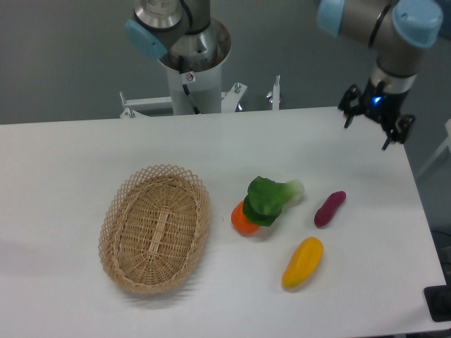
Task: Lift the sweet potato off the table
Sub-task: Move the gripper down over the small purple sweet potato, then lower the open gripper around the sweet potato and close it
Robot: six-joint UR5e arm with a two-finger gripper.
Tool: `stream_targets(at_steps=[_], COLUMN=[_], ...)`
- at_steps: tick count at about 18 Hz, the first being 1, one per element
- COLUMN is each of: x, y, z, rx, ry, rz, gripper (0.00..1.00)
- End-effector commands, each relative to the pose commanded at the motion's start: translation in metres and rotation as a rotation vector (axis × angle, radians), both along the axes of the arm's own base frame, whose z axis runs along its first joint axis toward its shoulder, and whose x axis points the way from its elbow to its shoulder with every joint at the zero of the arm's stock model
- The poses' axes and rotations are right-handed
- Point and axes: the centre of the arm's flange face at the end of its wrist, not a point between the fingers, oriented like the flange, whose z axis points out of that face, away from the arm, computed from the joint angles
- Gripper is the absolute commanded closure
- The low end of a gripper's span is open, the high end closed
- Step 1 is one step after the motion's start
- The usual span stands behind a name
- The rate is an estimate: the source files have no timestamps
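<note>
The sweet potato lies on the white desk, at about 1 o'clock from the yellow vegetable. The hand hangs over the desk's far right corner, fingers apart and holding nothing, well apart from the sweet potato at its 1 o'clock.

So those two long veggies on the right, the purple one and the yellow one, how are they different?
The sweet potato is dark purple-magenta, while the yellow vegetable is yellow shading to orange. The sweet potato is smaller and slimmer; the yellow vegetable is longer and plumper. The sweet potato lies farther back on the table, the yellow vegetable nearer the front edge. Both are oblong, lie flat at a similar slant, and are untouched.
</note>
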Motion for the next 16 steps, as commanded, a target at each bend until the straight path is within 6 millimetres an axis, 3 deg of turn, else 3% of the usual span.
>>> stream_targets(at_steps=[4, 7, 10, 16], x=[0.010, 0.012, 0.012, 0.004], y=[0.041, 0.045, 0.062, 0.064], z=[-0.032, -0.049, -0.067, -0.079], rx=[0.012, 0.008, 0.018, 0.009], ry=[-0.006, -0.022, 0.010, 0.023], rz=[0.036, 0.050, 0.023, -0.014], gripper=[0.00, 0.00, 0.00, 0.00])
